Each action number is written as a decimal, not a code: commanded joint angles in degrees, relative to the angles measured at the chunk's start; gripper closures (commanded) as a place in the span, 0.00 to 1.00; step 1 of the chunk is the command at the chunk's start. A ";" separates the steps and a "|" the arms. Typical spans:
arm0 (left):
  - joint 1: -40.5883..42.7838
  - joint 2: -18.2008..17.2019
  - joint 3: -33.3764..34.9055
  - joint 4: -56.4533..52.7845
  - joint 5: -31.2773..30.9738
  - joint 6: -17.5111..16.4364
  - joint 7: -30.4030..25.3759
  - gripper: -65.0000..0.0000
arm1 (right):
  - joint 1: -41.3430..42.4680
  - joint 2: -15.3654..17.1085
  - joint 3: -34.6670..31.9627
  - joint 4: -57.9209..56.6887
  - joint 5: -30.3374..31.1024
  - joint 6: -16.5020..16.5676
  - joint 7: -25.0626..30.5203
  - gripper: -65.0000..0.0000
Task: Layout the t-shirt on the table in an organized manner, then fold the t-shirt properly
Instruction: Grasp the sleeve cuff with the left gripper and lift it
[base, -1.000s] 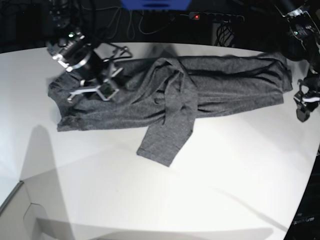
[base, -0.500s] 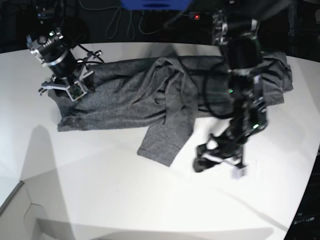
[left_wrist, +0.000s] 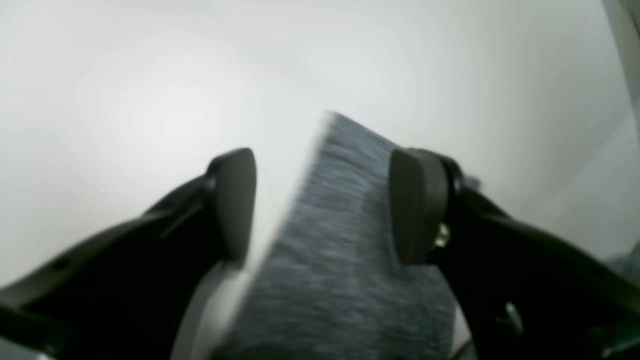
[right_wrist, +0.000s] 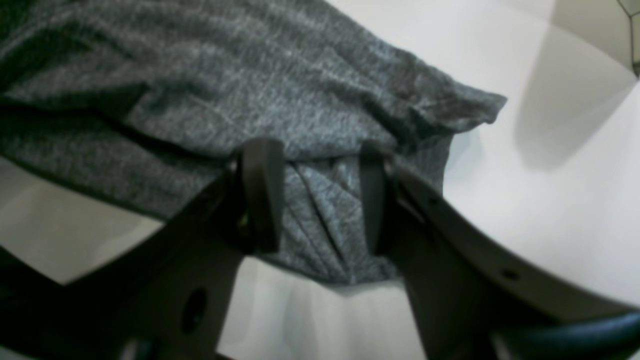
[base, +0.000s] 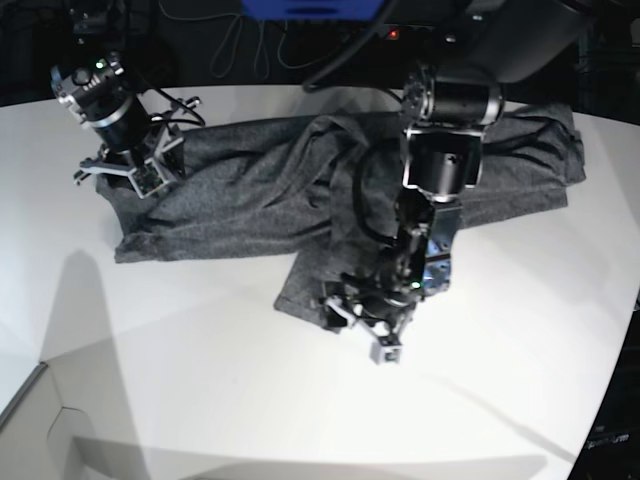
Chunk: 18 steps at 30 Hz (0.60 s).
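The dark grey t-shirt lies crumpled lengthwise across the back of the white table, one long sleeve reaching toward the front. My left gripper hangs over that sleeve's cuff. In the left wrist view it is open, and the blurred cuff lies below the gap between its fingers. My right gripper sits at the shirt's left end. Its fingers stand apart in the right wrist view, with pleated fabric filling the gap. Whether they press the cloth I cannot tell.
Cables, a power strip with a red light and a blue object lie behind the table's far edge. A low white box corner sits at the front left. The table's curved edge runs down the right side.
My left arm swept in from the far right to the sleeve cuff at the front middle. My right gripper slid left along the shirt to its end.
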 joint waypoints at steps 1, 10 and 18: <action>-0.89 0.31 1.72 0.41 0.07 -0.20 0.46 0.37 | 0.27 0.36 0.03 0.93 0.43 -0.27 1.35 0.61; -0.37 -2.41 8.22 -5.39 0.15 -0.20 0.37 0.52 | 0.36 0.36 0.03 0.93 0.43 -0.27 1.35 0.61; -0.19 -4.61 6.64 -4.42 -0.99 -0.20 0.55 1.00 | 0.36 0.36 -0.15 0.75 0.43 -0.27 1.35 0.61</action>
